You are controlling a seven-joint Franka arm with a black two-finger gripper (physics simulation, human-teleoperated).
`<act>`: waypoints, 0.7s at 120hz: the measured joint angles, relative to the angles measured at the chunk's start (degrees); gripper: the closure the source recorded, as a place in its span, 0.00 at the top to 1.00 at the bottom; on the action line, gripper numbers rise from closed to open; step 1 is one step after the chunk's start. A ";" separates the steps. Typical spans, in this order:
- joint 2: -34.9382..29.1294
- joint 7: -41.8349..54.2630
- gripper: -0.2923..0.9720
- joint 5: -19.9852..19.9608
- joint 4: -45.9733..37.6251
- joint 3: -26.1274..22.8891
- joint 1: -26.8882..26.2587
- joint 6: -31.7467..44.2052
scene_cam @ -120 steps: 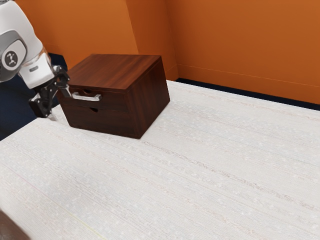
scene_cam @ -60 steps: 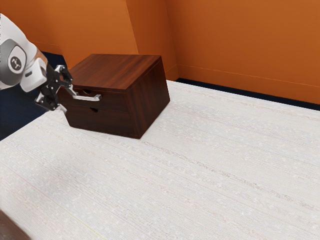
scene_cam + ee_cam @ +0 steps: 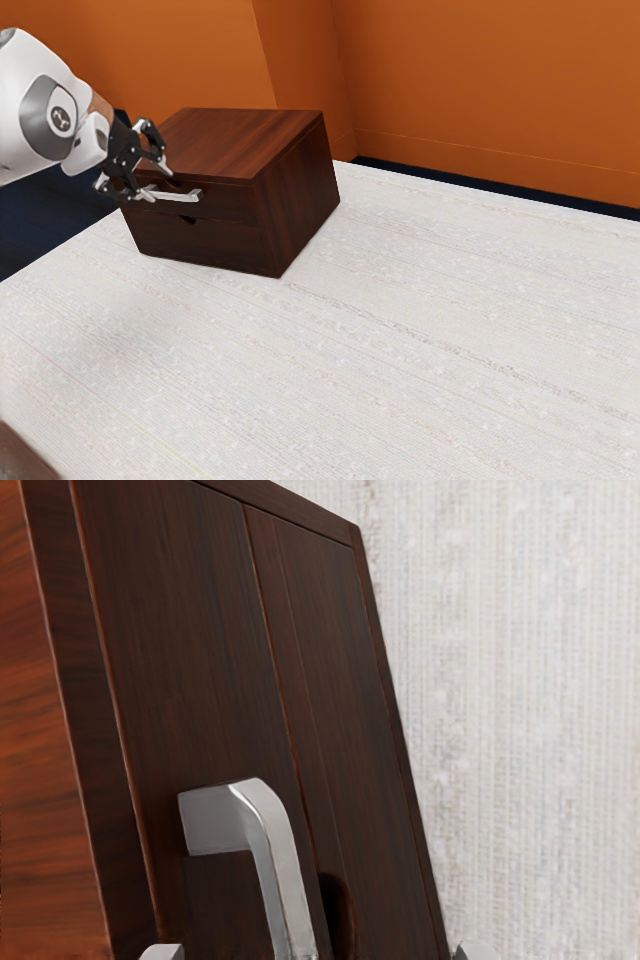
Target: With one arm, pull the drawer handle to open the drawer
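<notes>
Dark wood cabinet (image 3: 240, 145) at the table's (image 3: 420, 340) far edge, exterior view's left; its upper drawer (image 3: 222, 200) looks shut.
The gripper (image 3: 140, 168) straddles one end of the steel handle (image 3: 268, 865), fingers apart; closing so off-centre may slip off or skew the pull.

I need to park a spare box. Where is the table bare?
Bare: the table from the cabinet across to the exterior view's right and near edges. Crowded: the handle, where the open gripper hovers.
</notes>
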 joint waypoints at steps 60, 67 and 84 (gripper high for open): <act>5.23 6.80 0.48 -2.16 3.09 -0.59 1.96 0.22; 5.81 7.29 0.46 -2.51 3.07 -0.58 2.01 0.22; 6.44 8.38 0.35 -3.27 2.97 -0.57 2.08 0.31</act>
